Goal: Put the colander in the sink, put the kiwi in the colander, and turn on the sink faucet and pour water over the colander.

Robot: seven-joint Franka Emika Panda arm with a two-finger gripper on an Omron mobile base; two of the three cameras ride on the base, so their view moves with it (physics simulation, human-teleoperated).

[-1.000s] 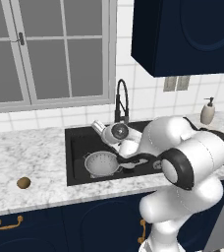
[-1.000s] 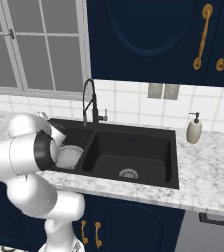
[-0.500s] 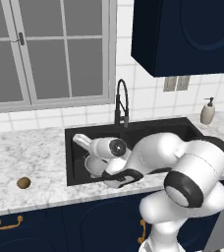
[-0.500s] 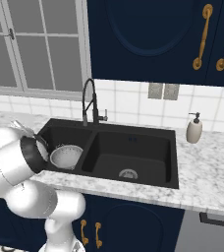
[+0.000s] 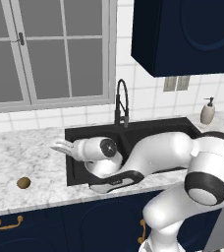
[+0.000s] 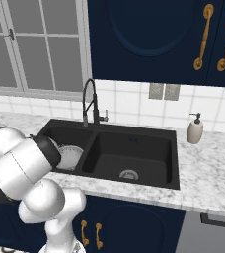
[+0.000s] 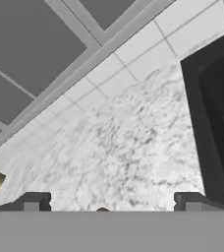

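Hand (image 5: 60, 146) wide open and empty over marble bench (image 5: 15, 157) left of sink (image 6: 134, 153), kiwi (image 5: 23, 183) near bench front edge, colander (image 6: 70, 156) in left basin.

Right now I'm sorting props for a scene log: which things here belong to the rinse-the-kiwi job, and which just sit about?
Job:
- colander, in the left basin
- sink
- kiwi, on the counter left of the sink
- sink faucet
- pincer, open, over the counter

Sitting about:
- soap dispenser
- window
- wall outlets
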